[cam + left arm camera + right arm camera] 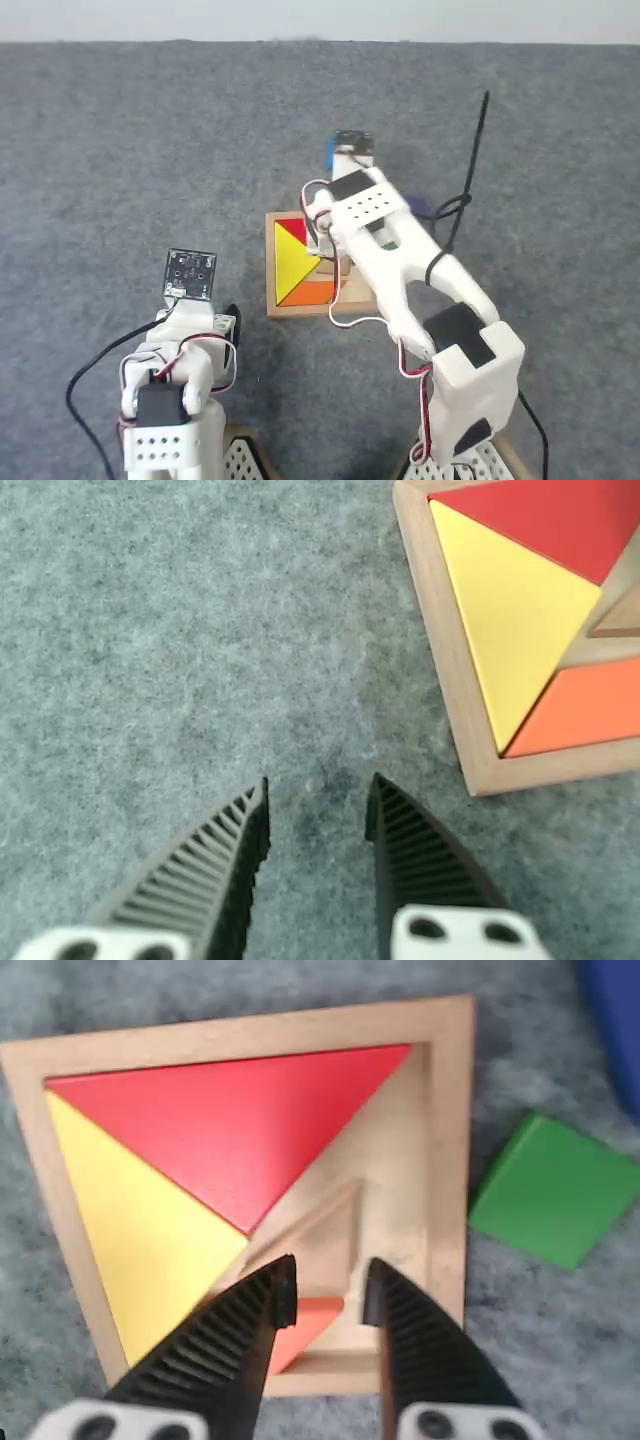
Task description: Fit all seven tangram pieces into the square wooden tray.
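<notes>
Grey felt [120, 150] covers the table. Nearest, the left gripper [318, 790] hangs over the felt just short of the square wooden tray [271, 265], jaws apart with nothing between them. Inside the tray, a yellow triangle [130, 1230] lies along the side towards that gripper, an orange piece [590, 705] at the near edge and a red triangle [230, 1120] at the far edge. The right gripper [328, 1285] hovers over the tray's middle, jaws slightly parted, gripping nothing. Just beside the tray's opposite side lies a green square [553, 1188], and beyond it a blue piece [612, 1020].
</notes>
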